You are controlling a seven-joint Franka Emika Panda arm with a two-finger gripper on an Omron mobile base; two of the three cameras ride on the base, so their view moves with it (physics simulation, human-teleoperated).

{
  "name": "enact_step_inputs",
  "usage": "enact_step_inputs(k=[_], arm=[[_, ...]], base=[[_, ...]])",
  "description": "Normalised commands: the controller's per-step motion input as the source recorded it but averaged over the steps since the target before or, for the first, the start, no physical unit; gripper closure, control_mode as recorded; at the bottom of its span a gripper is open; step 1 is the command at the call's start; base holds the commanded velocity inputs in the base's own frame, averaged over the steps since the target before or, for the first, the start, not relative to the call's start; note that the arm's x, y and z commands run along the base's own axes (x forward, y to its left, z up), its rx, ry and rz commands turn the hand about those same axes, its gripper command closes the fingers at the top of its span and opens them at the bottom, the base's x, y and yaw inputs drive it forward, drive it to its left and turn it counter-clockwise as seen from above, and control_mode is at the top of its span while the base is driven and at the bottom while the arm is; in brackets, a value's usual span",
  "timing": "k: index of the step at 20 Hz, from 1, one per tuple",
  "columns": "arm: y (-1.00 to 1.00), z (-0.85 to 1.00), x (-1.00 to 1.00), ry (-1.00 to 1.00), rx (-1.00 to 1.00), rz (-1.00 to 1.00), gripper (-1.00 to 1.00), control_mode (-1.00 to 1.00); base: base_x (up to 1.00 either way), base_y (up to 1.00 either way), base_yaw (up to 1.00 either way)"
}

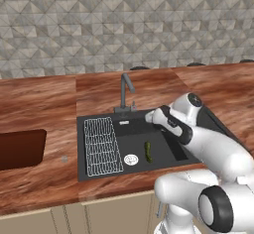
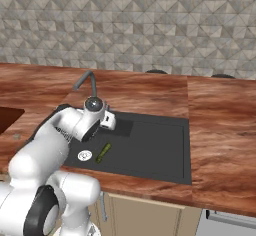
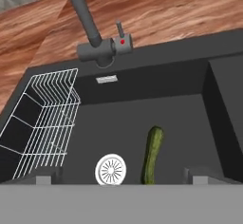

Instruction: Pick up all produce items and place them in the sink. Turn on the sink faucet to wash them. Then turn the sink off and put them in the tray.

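The claw [image 3: 118, 176] is held wide open over the sink [image 3: 142, 71], its finger tips [image 3: 45, 178] spread far apart — nothing is gripped or touched. Between the tips, on the basin floor, the cucumber [image 3: 153, 154] is seen lying just beside the round silver drain [image 3: 111, 170]. The white wire rack [image 3: 45, 118] sits at one end of the basin — the faucet [image 3: 95, 42] stands on the far rim. The tray [image 1: 20, 148] lies well apart on the countertop [image 1: 49, 104].

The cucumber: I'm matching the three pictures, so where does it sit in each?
Left base view: cucumber on the sink floor, right of the drain.
Right base view: cucumber right of the drain, below the arm.
Hand view: cucumber bottom centre, right of the drain.
Shared landmark: the drain.
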Motion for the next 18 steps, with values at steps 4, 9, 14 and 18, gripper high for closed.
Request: enact_step_inputs(k=[4, 9, 14, 18], arm=[[-0.14, 0.43, -0.22, -0.22, 0.00, 0.04, -1.00, -1.00], [-0.19, 0.39, -0.22, -0.23, 0.02, 0.06, -1.00, -1.00], [-0.13, 0.34, -0.12, -0.18, 0.04, 0.07, -1.00, -1.00], [-0.16, 0.01, 0.08, 0.00, 0.15, 0.02, -1.00, -1.00]], base=[[0.00, 0.00, 0.00], [0.00, 0.00, 0.00], [0.00, 0.00, 0.00], [0.00, 0.00, 0.00]])
